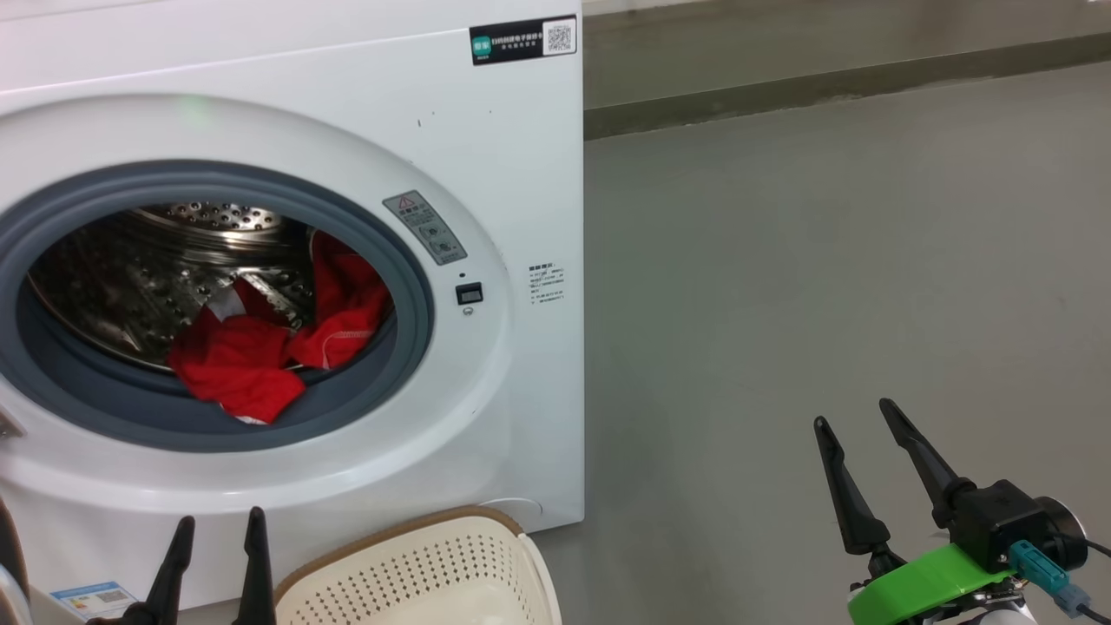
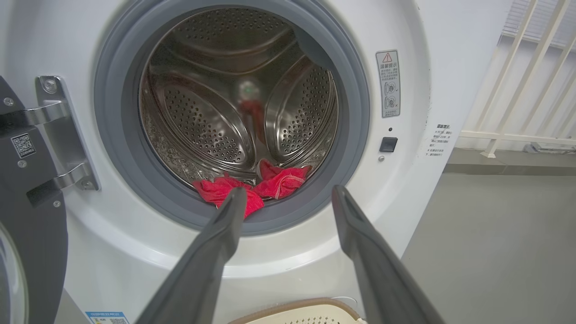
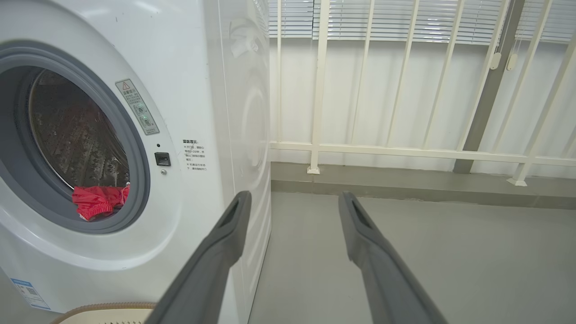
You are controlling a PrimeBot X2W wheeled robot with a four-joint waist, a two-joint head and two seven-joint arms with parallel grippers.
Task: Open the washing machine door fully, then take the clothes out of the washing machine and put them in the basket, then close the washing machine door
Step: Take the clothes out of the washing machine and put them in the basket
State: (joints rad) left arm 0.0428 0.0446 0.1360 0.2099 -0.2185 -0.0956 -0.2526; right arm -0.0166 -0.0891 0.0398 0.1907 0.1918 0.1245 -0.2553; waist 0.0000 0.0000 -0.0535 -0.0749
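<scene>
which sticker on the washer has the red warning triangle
The grey sticker just right of the drum; the top-corner label is black with a QR code, the bottom-left one blue-edged.

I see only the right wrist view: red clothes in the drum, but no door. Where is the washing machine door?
Observer: In the left wrist view the washing machine door is swung out on its hinges, at the left edge.
Operator: And the left gripper?
Observer: In the head view the left gripper is low, jaws open, just left of the basket.
Operator: How do the clothes lie?
Observer: The head view shows the clothes reaching up the right side of the drum.
</scene>
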